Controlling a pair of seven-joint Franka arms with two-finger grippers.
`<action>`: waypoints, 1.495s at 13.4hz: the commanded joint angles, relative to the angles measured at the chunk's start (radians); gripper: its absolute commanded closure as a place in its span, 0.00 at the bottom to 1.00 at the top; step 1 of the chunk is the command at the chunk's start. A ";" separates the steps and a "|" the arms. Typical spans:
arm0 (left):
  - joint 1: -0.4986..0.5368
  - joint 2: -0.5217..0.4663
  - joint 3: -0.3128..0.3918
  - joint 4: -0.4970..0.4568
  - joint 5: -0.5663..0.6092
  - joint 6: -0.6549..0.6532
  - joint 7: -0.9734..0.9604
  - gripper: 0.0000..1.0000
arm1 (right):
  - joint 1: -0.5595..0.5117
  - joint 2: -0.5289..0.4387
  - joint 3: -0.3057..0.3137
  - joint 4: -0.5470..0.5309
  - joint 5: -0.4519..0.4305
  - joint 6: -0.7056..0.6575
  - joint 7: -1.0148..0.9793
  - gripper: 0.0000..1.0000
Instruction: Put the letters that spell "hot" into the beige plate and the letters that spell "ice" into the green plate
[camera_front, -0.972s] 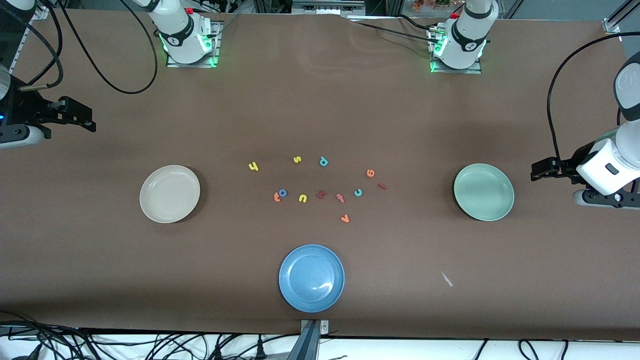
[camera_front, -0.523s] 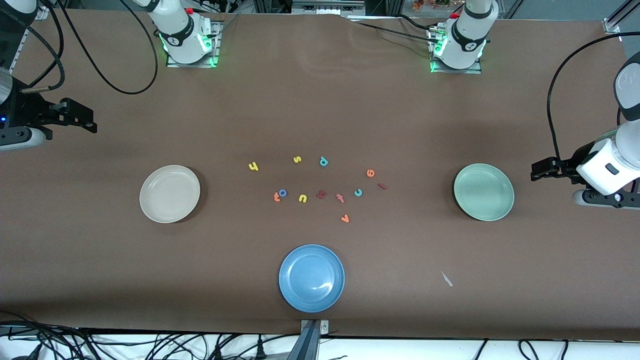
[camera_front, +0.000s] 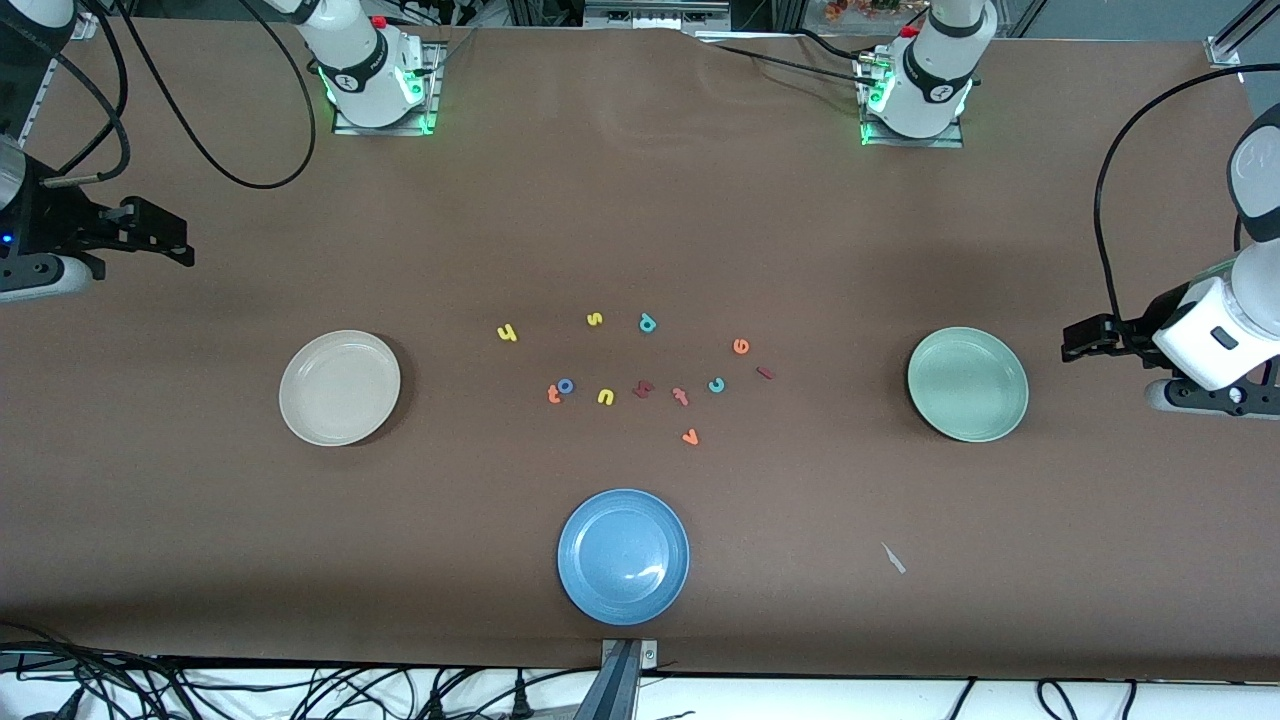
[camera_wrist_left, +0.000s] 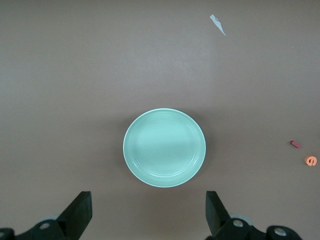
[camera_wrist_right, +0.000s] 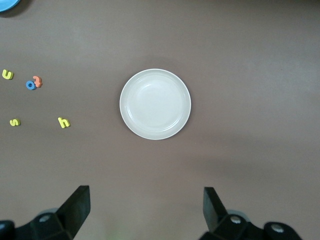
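— How do the jaws stand?
— Both spread wide, holding nothing. The left gripper (camera_wrist_left: 147, 212) hangs above the table at its own arm's end, beside the green plate (camera_front: 967, 384); the right gripper (camera_wrist_right: 146, 210) likewise waits beside the beige plate (camera_front: 339, 387).
— And the letters?
— All on the table between the plates — yellow h (camera_front: 507, 333), blue o (camera_front: 566, 385) touching orange t (camera_front: 553, 395), teal c (camera_front: 716, 385), orange e (camera_front: 741, 346), dark red i (camera_front: 765, 373).

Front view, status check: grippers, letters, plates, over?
Left gripper and right gripper open, empty, at the table ends. Beige plate and green plate empty. All letters on the table between them. Nothing in the way.
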 joint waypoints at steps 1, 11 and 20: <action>0.008 0.000 0.000 0.007 -0.030 0.003 0.026 0.00 | -0.005 0.004 0.002 0.018 -0.006 -0.017 0.008 0.00; 0.008 0.002 0.000 0.007 -0.059 0.006 0.026 0.00 | -0.007 0.007 0.001 0.018 -0.006 -0.019 0.008 0.00; 0.006 0.000 0.000 0.007 -0.050 0.006 0.026 0.00 | -0.005 0.007 0.001 0.018 -0.006 -0.019 0.008 0.00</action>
